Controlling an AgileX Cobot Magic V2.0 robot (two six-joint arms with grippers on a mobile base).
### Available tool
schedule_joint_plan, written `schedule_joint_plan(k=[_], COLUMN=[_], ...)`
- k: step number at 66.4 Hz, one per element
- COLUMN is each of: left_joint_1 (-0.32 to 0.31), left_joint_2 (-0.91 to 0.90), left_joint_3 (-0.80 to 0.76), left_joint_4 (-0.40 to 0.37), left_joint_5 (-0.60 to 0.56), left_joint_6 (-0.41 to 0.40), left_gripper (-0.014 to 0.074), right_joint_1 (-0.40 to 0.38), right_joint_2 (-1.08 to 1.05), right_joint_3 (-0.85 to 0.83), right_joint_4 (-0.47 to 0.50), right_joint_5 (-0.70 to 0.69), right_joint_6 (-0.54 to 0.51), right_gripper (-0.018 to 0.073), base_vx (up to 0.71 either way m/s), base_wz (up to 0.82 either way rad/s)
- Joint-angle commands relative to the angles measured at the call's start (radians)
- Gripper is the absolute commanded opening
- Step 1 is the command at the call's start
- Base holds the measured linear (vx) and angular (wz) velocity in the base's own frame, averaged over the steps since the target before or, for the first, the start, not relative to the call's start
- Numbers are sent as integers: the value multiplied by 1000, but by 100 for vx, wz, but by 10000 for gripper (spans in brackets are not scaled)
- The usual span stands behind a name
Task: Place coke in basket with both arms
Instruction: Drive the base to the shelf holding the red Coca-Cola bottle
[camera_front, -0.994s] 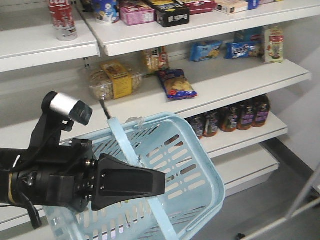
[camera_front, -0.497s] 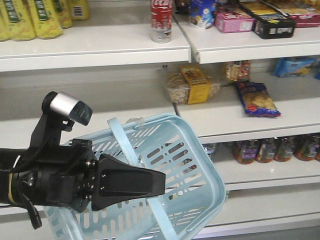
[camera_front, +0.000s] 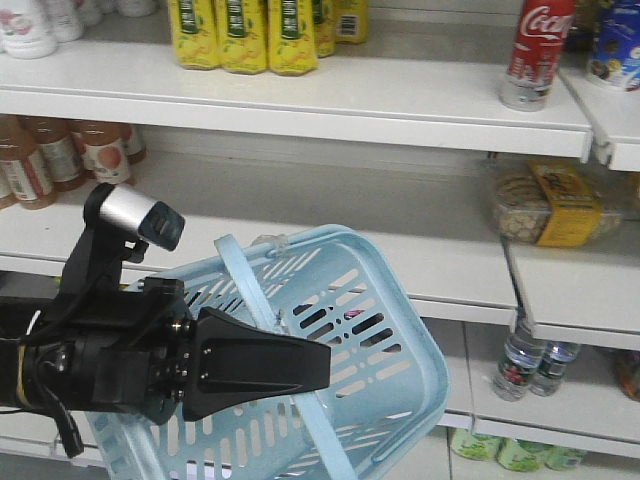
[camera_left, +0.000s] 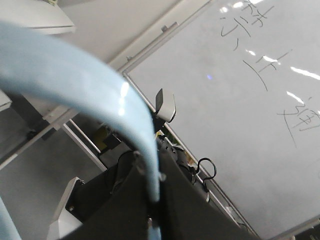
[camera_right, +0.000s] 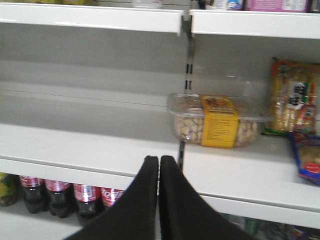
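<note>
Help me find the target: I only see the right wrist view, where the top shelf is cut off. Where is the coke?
Observer: The coke stands upright on the top shelf, one level above the clear box with the yellow label.
Operator: What is to its left?
Observer: Yellow bottles stand further left on that shelf, with bare shelf between.
Operator: Is the basket held?
Observer: Yes. The left hand is shut on its handle strap, and the basket hangs tilted.
</note>
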Motion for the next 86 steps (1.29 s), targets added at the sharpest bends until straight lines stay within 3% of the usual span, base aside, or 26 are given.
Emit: schedule_joint_plan(k=[1, 43, 86], left_joint_1=[-5, -5, -5], left_joint_2=[-26, -26, -26], left_joint_3=[-27, -27, -27], left_joint_4=[-89, -89, -89], left_joint_5=[-203, -203, -203], left_joint_6=[2, 2, 2], left_gripper=[-7, -7, -7], right_joint_1=[0, 0, 0], right_joint_2=[-18, -18, -18], right_joint_3=[9, 9, 9], right_joint_4=[-2, -2, -2], right_joint_5=[-78, -78, -78], right_joint_6=[0, 0, 0], right_gripper=[-5, -5, -5], base_vx=[6, 8, 9], base_wz=[55, 36, -7])
